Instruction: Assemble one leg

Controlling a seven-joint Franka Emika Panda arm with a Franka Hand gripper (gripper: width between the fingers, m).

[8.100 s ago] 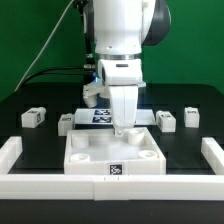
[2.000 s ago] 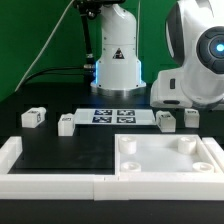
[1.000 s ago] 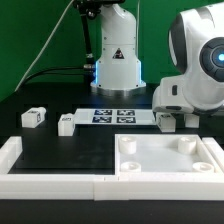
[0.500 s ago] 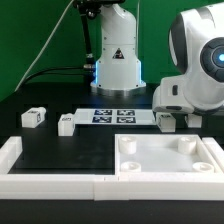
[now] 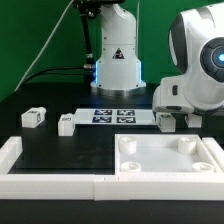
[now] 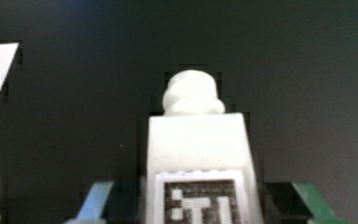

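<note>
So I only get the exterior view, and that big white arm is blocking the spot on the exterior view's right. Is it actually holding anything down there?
Observer: The wrist view shows one leg lying between the fingers of the end effector.
Operator: Squeezed tight?
Observer: Yes. A dark finger pad shows on each side of the leg, pressed against it.
Operator: Anything special about that leg?
Observer: A rounded peg sticks out of the end farthest from the fingers.
</note>
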